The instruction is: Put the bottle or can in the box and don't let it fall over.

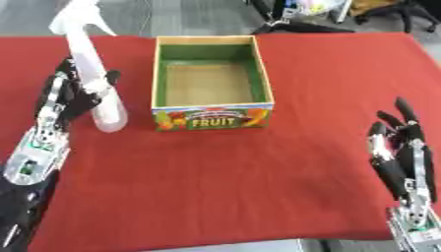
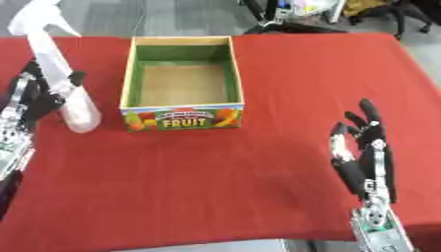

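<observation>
Now the left hand (image 1: 73,96) curls round the tilted spray bottle (image 1: 96,83), right hand (image 2: 362,147) open; clipping the box (image 1: 213,119) rim could topple it.

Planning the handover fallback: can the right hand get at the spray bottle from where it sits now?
Probably not directly. The right hand rests open at the table's lower right, while the spray bottle is at the far left, held by the left hand. The fruit box stands between them.
</observation>
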